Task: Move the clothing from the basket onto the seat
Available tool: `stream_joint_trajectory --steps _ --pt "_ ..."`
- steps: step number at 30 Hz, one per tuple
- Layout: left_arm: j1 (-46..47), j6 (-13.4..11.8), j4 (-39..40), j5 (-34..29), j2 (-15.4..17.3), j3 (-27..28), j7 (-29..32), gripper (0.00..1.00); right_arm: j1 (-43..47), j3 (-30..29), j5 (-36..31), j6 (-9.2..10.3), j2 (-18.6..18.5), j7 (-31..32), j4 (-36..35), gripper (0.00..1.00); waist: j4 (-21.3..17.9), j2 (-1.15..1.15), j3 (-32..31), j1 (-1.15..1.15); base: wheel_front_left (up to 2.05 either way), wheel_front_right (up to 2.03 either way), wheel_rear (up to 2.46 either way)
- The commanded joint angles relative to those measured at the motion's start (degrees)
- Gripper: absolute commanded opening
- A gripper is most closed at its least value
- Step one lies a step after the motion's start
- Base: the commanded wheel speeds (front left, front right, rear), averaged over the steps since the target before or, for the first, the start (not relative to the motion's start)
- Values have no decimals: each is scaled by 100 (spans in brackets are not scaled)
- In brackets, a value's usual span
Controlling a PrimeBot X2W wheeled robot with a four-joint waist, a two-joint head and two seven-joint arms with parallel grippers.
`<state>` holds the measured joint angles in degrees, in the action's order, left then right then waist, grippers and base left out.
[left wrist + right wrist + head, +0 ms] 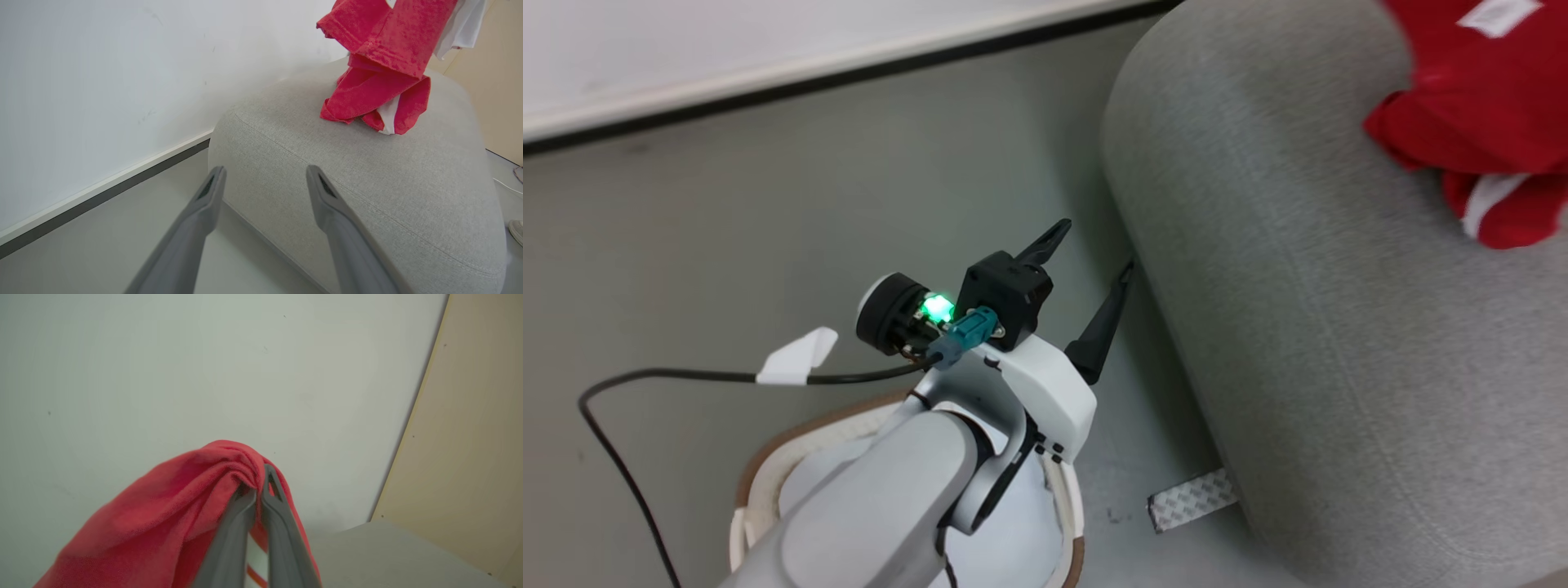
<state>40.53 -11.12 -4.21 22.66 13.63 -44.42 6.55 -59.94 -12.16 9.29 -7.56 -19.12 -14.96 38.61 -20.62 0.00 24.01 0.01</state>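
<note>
The red clothing (pixel 380 81) hangs from above and its lower folds rest on the top of the light grey seat (pixel 367 175). A white garment (pixel 461 24) hangs beside it. My right gripper (pixel 260 484) is shut on a bunched fold of the red clothing (pixel 163 522), pointing up toward the wall. My left gripper (pixel 1096 245) is open and empty, low beside the seat (pixel 1298 286) and above the floor. In its own view the left gripper (pixel 264 171) faces the seat's front edge. The basket (pixel 760 465) sits under my left forearm, its inside mostly hidden. Red clothing (pixel 1486 106) lies at the seat's far right.
A black cable (pixel 686 376) with a white tag (pixel 796 357) runs across the grey floor left of the basket. A strip of patterned tape (pixel 1192 498) lies by the seat's base. The wall with a dark baseboard (pixel 849 73) stands behind. A beige panel (pixel 470 437) is at the right.
</note>
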Motion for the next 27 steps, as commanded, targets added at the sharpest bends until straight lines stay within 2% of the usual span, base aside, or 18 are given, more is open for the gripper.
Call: stream_joint_trajectory --steps 1,5,11,12,14,15,20,27 --pt "75 36 36 -62 89 10 16 100 -115 -290 -167 15 -112 -16 163 0 292 0 404 -1 0 0 0" --pt "142 63 81 -87 165 13 -14 100 40 -1247 -688 15 -268 -15 605 0 410 0 527 -1 0 0 0" --pt "22 52 16 -17 203 47 -213 100 746 -2599 -1777 15 -130 -17 1271 0 468 0 352 -1 0 0 0" --pt "-3 58 0 3 213 46 -232 100 824 -2768 -1955 15 -36 -16 1287 12 470 0 314 -1 0 0 0" --pt "-32 58 -23 10 260 66 -264 100 938 -2990 -2123 14 248 -15 1233 64 449 0 217 -1 0 0 0" --pt "-56 46 -30 28 288 84 -278 100 1009 -3037 -2211 14 351 -15 1219 100 426 0 165 -1 0 0 0" --pt "-211 -49 -52 136 318 194 -445 100 1271 -2859 -2443 15 591 -15 921 100 320 0 -142 -1 0 0 0" --pt "-710 -139 -172 245 452 347 -1052 100 2136 -2146 -2207 15 896 -16 -59 100 268 0 -808 -1 0 0 0"
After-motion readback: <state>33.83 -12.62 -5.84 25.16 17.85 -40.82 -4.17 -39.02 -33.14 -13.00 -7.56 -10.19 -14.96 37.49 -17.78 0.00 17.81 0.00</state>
